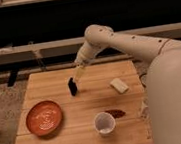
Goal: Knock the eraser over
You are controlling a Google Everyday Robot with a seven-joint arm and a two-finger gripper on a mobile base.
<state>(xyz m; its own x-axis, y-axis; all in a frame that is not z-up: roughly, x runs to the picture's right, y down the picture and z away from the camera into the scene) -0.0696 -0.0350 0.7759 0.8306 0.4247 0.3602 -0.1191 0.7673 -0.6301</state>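
The eraser (73,86) is a small black narrow slab standing near the middle of the wooden table (58,141), leaning slightly. My gripper (78,72) reaches down from the cream arm (125,40) and sits just above and to the right of the eraser's top in the picture; I cannot tell whether it touches.
An orange plate (44,117) lies at the front left. A white cup (104,123) stands at the front middle with a dark red flat oval thing (115,113) beside it. A pale cream block (118,85) lies at the right. Rails run behind the table.
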